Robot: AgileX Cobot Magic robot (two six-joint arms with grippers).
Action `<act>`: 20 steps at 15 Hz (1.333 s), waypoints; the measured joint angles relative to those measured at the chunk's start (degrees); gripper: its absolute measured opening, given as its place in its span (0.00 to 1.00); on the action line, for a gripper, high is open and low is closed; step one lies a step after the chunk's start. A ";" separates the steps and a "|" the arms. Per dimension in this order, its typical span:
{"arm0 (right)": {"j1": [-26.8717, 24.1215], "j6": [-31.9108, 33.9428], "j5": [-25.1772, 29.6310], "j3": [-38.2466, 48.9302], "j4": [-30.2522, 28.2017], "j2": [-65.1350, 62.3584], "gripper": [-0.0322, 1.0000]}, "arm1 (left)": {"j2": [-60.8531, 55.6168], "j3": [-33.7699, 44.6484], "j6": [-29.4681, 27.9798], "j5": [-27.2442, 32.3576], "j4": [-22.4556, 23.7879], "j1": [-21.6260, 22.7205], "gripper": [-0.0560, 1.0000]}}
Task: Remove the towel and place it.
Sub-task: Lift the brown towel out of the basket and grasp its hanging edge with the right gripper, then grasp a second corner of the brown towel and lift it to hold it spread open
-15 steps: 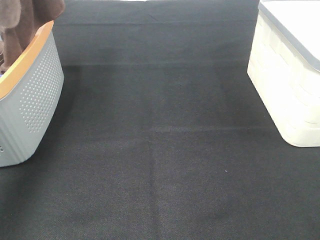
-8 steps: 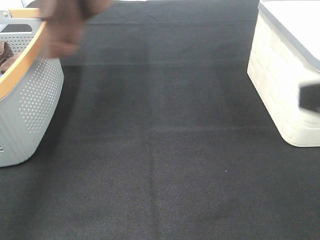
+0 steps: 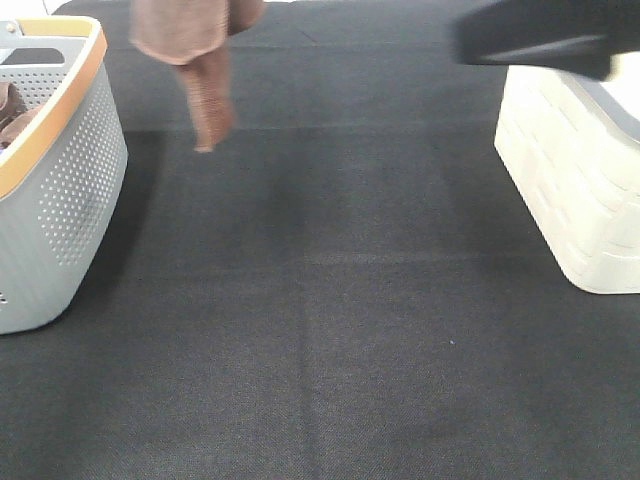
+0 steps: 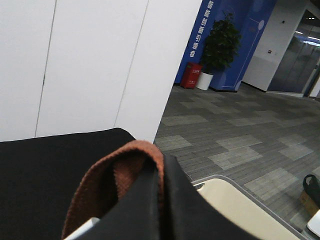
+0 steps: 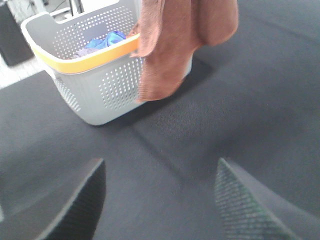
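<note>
Fingers of the left gripper [image 4: 158,172] pinch a fold of the reddish-brown towel [image 3: 195,60], which hangs in the air at about 11 o'clock in the high view, just right of the grey basket [image 3: 75,190] at 9 o'clock, above the black bench [image 3: 330,300]. Right gripper [image 5: 160,197] fingers stand apart, holding nothing. At 3 o'clock sits a white lidded box [image 3: 570,200].
</note>
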 joint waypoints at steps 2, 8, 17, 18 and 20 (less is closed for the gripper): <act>7.16 -1.83 -9.51 -1.26 -0.06 4.01 0.62 | 0.00 0.00 0.11 -0.40 0.00 -2.41 0.05; 16.10 -0.97 -27.73 -1.72 1.20 12.20 0.62 | 0.00 0.00 0.17 -0.57 -0.06 -5.27 0.05; 16.10 0.52 -21.66 -8.65 4.76 18.33 0.61 | 0.00 0.00 0.17 -0.74 -1.38 -7.33 0.05; 16.10 0.52 -20.17 -8.71 5.39 18.39 0.61 | 0.00 0.00 0.17 -0.80 -1.38 -7.79 0.05; 16.10 0.52 -19.60 -8.71 6.13 18.45 0.61 | 0.00 0.00 0.17 -0.97 -1.32 -7.79 0.05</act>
